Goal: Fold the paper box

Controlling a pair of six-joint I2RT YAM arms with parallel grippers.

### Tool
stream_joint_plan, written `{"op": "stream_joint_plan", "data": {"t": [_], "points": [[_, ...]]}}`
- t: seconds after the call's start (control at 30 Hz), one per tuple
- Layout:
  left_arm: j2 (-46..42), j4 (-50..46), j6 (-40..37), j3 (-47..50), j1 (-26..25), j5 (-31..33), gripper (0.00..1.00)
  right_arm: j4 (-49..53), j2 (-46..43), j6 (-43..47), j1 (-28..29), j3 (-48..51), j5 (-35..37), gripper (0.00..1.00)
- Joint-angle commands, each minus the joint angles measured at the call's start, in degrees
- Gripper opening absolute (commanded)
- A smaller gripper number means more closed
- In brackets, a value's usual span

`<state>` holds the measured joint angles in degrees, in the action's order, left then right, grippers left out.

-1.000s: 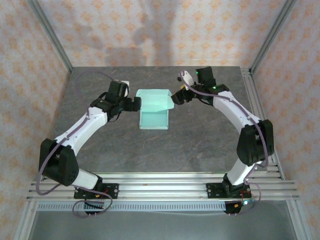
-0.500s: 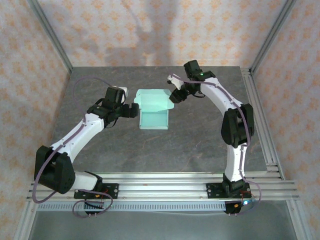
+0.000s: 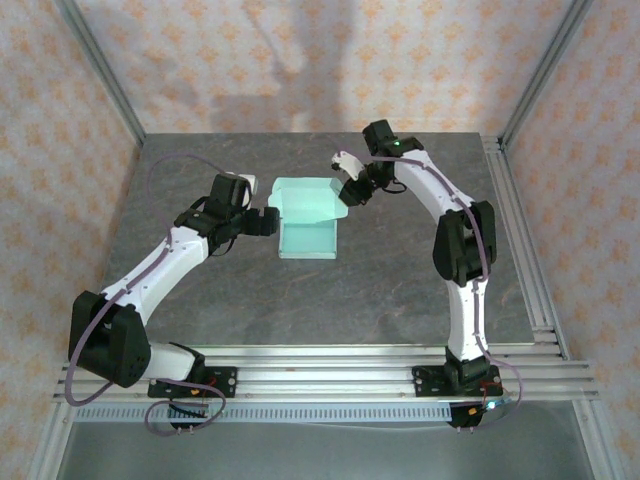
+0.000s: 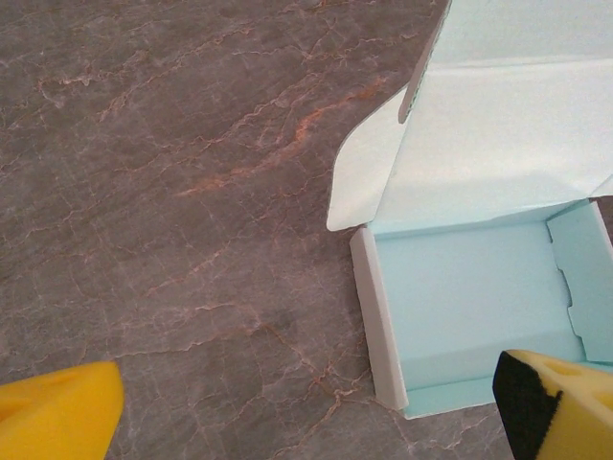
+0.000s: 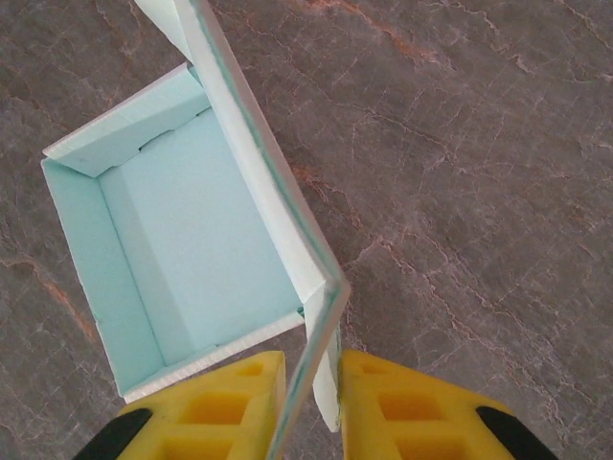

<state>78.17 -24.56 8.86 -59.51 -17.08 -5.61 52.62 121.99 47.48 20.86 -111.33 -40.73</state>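
Right claw (image 5: 312, 398) is closing on the upright side flap of the paper box (image 5: 182, 259). Left claw (image 4: 306, 410) is spread wide, just beside the box's other side on the worktop (image 3: 400, 285).

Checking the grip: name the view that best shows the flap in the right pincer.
Right wrist: the flap sits edge-on between the right pincer's fingers. Top external shows it tiny; left wrist, the box's opposite side.

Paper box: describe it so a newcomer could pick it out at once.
On the dark veined table, look between the left arm and right arm. The paper box lies there, open-topped, lid flap unfolded; it alone is pale mint.
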Motion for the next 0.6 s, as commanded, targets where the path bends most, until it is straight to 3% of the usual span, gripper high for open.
{"op": "stream_joint_plan", "data": {"t": [0.0, 0.1, 0.17, 0.37, 0.57], "points": [[0.72, 0.44, -1.42, -0.56, 0.47, -0.7, 1.0, 4.48, 1.65, 2.64, 0.3, -3.21, -0.69, 0.21], [0.95, 0.3, -1.55, -0.61, 0.47, -0.94, 1.0, 6.96, 2.86, 3.55, 0.26, -5.42, -0.57, 0.15], [1.03, 0.4, -1.52, -0.61, 0.47, -0.99, 1.0, 7.65, 3.11, 3.84, 0.27, -6.19, -0.69, 0.02], [1.02, 0.52, -1.58, -0.61, 0.51, -0.9, 1.0, 8.59, 2.81, 4.92, 0.38, -6.6, -0.54, 0.0], [1.21, 0.4, -1.56, -0.81, 0.64, -1.46, 1.0, 6.93, 3.39, 3.87, 0.46, -6.36, -0.12, 0.22]]}}
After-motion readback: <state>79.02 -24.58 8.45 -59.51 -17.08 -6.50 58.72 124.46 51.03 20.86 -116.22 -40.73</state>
